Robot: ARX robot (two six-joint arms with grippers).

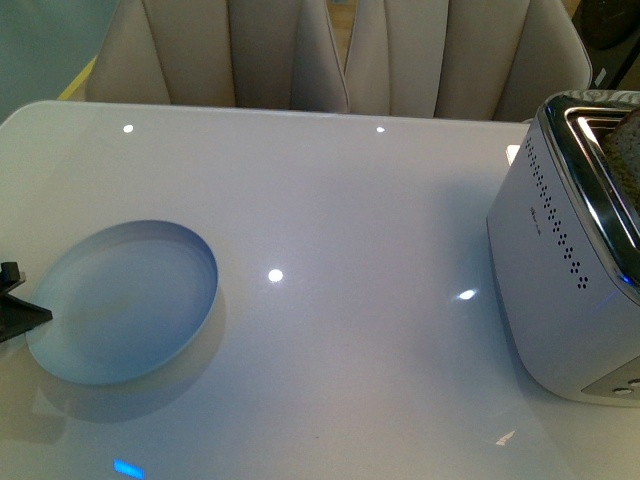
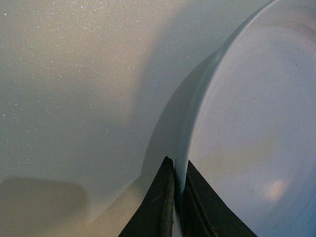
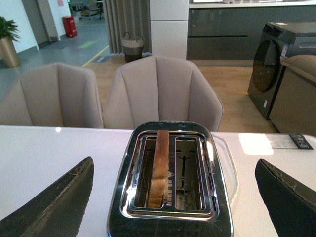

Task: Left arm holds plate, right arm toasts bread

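Pale blue glaze is catching the light in the front view, where the plate (image 1: pixel 120 302) is sitting on the white counter (image 1: pixel 350 200), the left claw (image 1: pixel 18 308) at its rim. In the left wrist view, we are pinching that stiff, slippery rim between closed jaws. In the right wrist view, our right claw (image 3: pixel 173 197) is hanging spread wide above the toaster (image 3: pixel 170 217); the bread (image 3: pixel 159 168), light and crumbly, is standing upright in one slot, best taken by its top crust.

Bread (image 3: pixel 159 168) in toaster (image 3: pixel 170 185), plate (image 1: pixel 125 300) far left
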